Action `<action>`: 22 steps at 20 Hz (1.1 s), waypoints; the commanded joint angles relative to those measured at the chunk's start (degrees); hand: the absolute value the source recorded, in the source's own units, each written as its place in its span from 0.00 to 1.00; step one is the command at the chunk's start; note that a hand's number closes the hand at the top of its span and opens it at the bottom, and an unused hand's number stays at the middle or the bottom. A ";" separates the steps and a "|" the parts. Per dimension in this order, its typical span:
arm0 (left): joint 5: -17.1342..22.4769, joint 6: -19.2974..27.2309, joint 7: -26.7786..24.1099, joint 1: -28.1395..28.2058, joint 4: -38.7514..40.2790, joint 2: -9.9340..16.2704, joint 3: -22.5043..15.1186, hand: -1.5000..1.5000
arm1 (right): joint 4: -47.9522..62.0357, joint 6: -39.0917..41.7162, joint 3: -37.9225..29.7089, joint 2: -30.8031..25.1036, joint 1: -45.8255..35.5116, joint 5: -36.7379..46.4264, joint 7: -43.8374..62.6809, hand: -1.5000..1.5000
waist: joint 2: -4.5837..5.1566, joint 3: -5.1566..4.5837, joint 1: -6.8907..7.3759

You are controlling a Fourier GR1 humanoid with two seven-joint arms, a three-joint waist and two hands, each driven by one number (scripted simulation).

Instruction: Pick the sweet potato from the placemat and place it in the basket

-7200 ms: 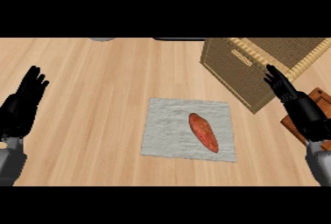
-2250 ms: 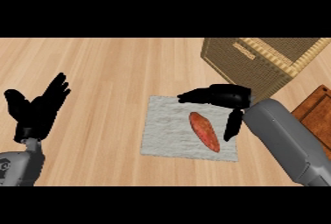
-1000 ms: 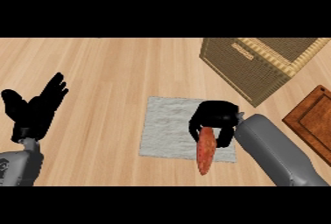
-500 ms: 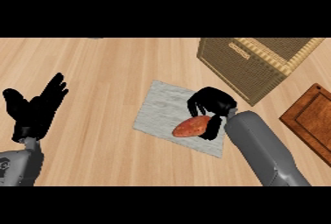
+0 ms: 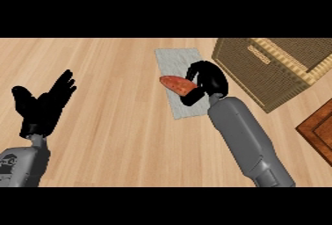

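The orange sweet potato point(image 5: 176, 84) is held over the grey placemat point(image 5: 179, 68), its left end sticking out of my right hand point(image 5: 207, 80), whose fingers curl round it. The woven basket point(image 5: 272, 70) stands just right of that hand, with its open top at the view's upper right. At the left, my left hand point(image 5: 44, 104) rests open with fingers up, away from everything.
A brown wooden board point(image 5: 319, 127) lies at the right edge below the basket. Light wooden counter point(image 5: 117, 145) stretches between the two arms and across the lower part of the view.
My right hand closed on the sweet potato and lifted it off the placemat, turning it sideways. The view has shifted, so placemat and basket sit differently. The left hand turned and spread its thumb.
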 commanded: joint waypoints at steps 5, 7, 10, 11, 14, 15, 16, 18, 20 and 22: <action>-1.38 -0.78 0.38 -2.97 1.16 -1.89 -3.41 0.50 | -1.88 -27.13 2.93 1.11 -15.56 2.03 19.41 1.00 | 0.00 -0.19 3.91; -1.43 -0.68 -0.72 -1.95 1.21 -2.84 -3.87 0.50 | 1.51 -31.11 3.85 1.11 -20.29 5.22 25.55 1.00 | 0.27 -0.32 4.59; -1.63 -0.87 -0.20 -2.74 2.00 -1.56 -3.09 0.50 | 5.99 -35.12 6.03 1.12 -27.09 9.05 35.52 1.00 | 0.21 -0.35 4.12; -0.86 -0.74 0.24 -3.91 2.18 -1.72 -2.38 0.50 | 7.86 -35.53 6.98 1.12 -29.02 9.26 38.64 1.00 | 0.31 -0.32 3.91; -1.61 -0.05 0.87 -4.54 1.57 -2.13 -3.04 0.50 | 12.90 -34.55 6.89 1.12 -36.76 12.74 46.04 1.00 | 0.25 -0.31 3.23; -1.31 0.68 1.55 -5.39 1.60 -2.15 -2.28 0.50 | 15.55 -33.99 6.29 1.12 -38.75 14.18 47.24 1.00 | 0.39 -0.28 2.53; -1.11 0.06 2.00 -5.26 2.39 -1.61 -2.05 0.50 | 16.12 -34.14 8.27 1.12 -40.82 15.22 49.76 1.00 | 0.25 -0.28 2.49; -0.78 -0.07 1.14 -3.82 1.98 -1.60 -1.64 0.50 | 20.74 -33.10 6.75 1.12 -44.04 16.61 50.71 1.00 | 0.48 -0.24 2.12; -1.93 0.89 -0.34 -3.66 2.14 -1.50 -1.51 0.50 | 23.20 -34.43 6.18 1.11 -46.03 17.12 51.36 1.00 | 0.73 -0.22 2.25; -0.50 -0.27 0.22 -3.73 2.81 0.01 0.25 0.50 | 25.82 -33.85 3.60 0.77 -49.02 18.31 51.43 1.00 | 0.65 -0.18 0.87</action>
